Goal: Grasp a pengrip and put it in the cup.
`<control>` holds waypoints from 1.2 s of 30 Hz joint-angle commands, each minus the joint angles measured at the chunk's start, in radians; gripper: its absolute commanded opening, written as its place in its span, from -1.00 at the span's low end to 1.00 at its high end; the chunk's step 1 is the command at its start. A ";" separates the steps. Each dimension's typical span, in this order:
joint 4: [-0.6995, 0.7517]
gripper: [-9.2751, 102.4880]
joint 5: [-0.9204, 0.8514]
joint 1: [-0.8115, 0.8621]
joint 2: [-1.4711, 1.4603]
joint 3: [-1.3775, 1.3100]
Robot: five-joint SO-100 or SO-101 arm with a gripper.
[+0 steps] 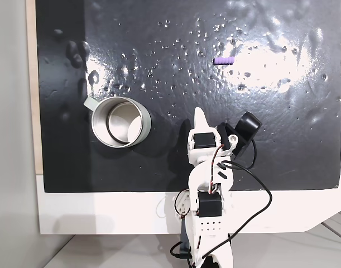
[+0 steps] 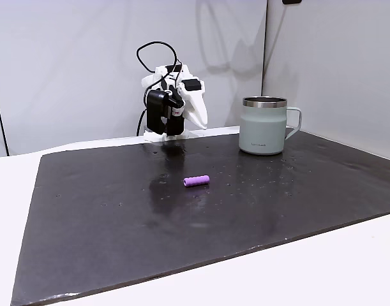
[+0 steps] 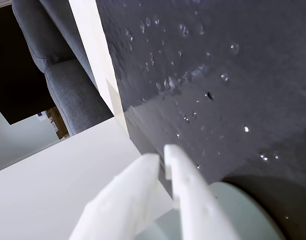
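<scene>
Pengrip (image 1: pixel 223 60), tiny purple ribbed cylinder, lies on its side alone on the black mat (image 1: pixel 176 67) well apart from cup and arm; it looks light, soft and squashy, liable to roll, so best pinched across its short middle with jaws square to its axis, and not fragile by the look of it. Cup (image 1: pixel 121 121), matte pale grey-green mug with metal rim and side handle, stands upright with its mouth open and nothing inside in the top-down fixed view. Gripper (image 3: pixel 162 156) sits back near the mat's edge by the cup, jaws nearly closed, holding nothing.
</scene>
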 commanded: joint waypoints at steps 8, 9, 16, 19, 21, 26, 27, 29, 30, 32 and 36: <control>-0.044 -0.83 0.012 0.011 0.012 0.055; -0.044 -0.83 0.012 0.011 0.012 0.055; 0.002 -0.83 -0.051 0.035 0.012 -0.066; 0.051 -0.83 -0.100 0.025 -0.051 -0.222; 0.075 -0.83 -0.114 0.021 -0.193 -0.376; 0.117 -0.83 -0.114 0.041 -0.558 -0.741; 0.132 -0.83 -0.110 0.041 -0.618 -0.807; 0.166 -0.83 -0.109 0.038 -0.735 -0.937; 0.187 -0.83 -0.100 0.038 -0.795 -1.005; 0.242 -0.82 -0.069 0.052 -0.922 -1.146; 0.397 -0.68 0.005 0.100 -1.184 -1.440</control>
